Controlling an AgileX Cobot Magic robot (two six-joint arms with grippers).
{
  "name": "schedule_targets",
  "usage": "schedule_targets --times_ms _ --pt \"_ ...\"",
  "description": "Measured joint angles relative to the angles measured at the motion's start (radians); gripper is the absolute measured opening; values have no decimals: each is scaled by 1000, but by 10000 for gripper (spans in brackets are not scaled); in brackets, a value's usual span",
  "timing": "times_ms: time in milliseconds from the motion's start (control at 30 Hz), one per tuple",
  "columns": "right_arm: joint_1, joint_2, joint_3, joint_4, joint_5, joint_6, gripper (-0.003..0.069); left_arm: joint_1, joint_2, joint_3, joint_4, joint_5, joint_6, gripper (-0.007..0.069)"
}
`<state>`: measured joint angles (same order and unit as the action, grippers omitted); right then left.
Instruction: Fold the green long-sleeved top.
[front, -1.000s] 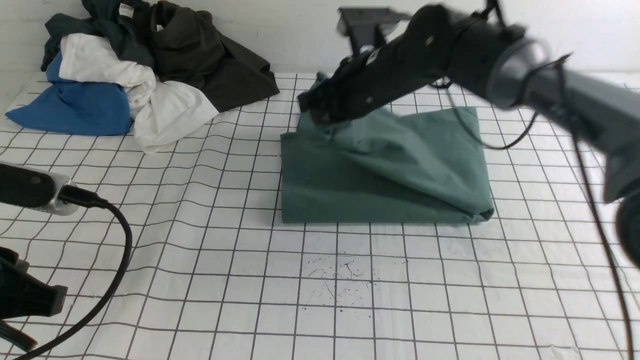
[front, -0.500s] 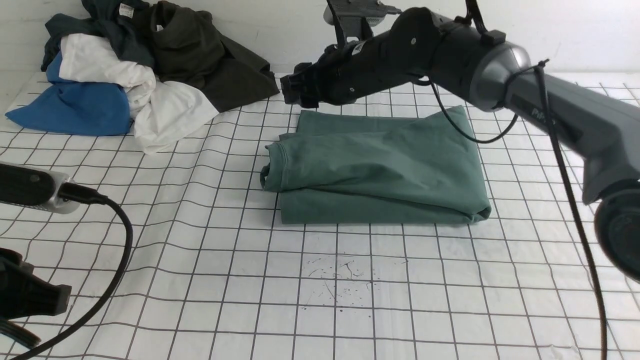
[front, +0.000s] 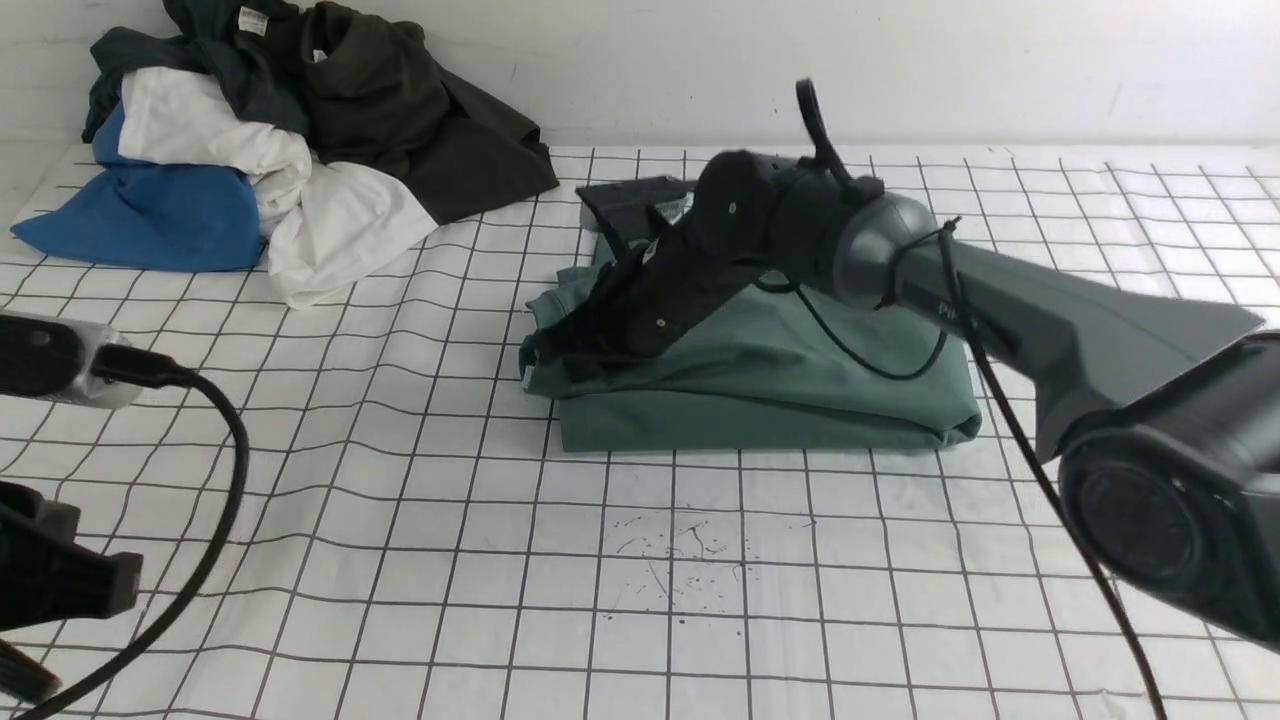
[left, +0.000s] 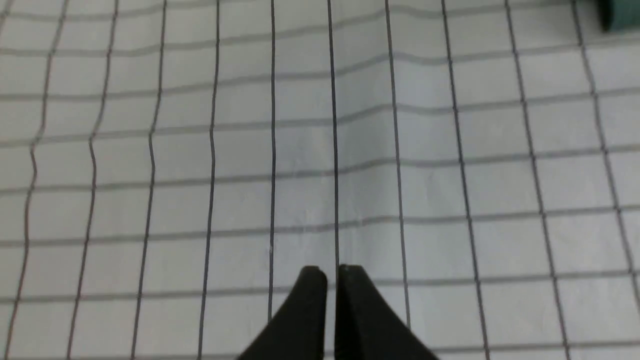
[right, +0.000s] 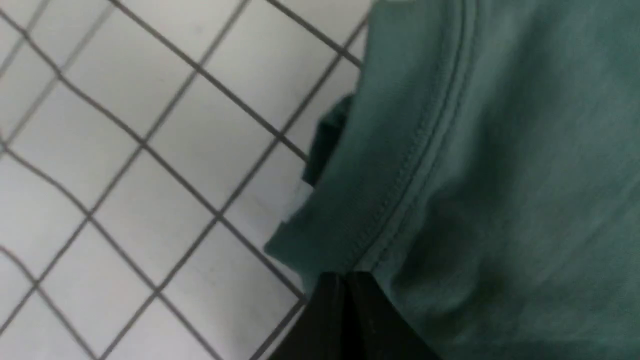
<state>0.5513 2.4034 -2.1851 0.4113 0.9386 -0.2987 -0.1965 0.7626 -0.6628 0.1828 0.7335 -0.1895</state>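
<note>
Green long-sleeved top (front: 780, 425) lies bunched under the closed right gripper (right: 345, 277)

Nearest, at the left edge of the front view, the left arm (front: 60, 560) shows only in part, its remainder cut off by the frame. A black cable (front: 240, 450) loops out from it and down past the lower edge. The left gripper (left: 331, 275) has its fingers drawn together, pointing at bare grid-patterned cloth on the tabletop (front: 700, 600); its wrist view catches only a scrap of green in one corner.

Farther in, the top sits around the middle of the tabletop, partly folded, with one layer lying slantwise over another and a thick fold at its right end. The right arm (front: 960, 270) reaches in from the right side of the front view, its forearm slanting across the garment and hiding a good part of it. Its wrist is angled down toward the top's left end, and a dark cable (front: 1030, 440) hangs in front. The right gripper's fingers are together at a stitched band (right: 400, 190) near the garment's edge; whether cloth is pinched between them cannot be told. Neckline and chest print cannot be made out, and the sleeves are hard to separate from the folds.

Beyond, on the far left, a heap holds a blue garment (front: 150, 220), white cloth (front: 340, 220), a dark teal garment (front: 220, 60) and an olive-black garment (front: 400, 120), overlapping so that their shapes are partly hidden. The heap's top is cut off by the frame. Behind everything stands a white wall (front: 1000, 80).
</note>
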Motion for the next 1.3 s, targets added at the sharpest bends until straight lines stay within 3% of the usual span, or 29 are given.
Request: schedule_targets --times_ms 100,200,367,500,767,900,1167,1300 --pt "0 -68 -71 -84 97 -13 -13 0 -109 17 10 -62 18 15" --pt "0 -222 -174 -295 263 -37 -14 0 -306 103 26 -162 72 15" --pt "-28 -426 -150 -492 304 16 -14 0 -494 254 27 -251 79 15" --pt "-91 -695 109 -558 317 79 -14 0 -651 405 27 -413 79 15" --pt "-101 -1038 698 -532 290 142 -14 0 -723 515 32 -651 82 15" --pt "-101 -1196 1023 -493 116 232 -14 -6 -723 515 34 -665 83 15" --pt "-101 -1448 1642 -425 -617 217 -14 -7 -723 515 45 -654 92 15" --pt "-101 -1497 1759 -425 -751 214 -14 -7 -723 515 45 -652 92 15"
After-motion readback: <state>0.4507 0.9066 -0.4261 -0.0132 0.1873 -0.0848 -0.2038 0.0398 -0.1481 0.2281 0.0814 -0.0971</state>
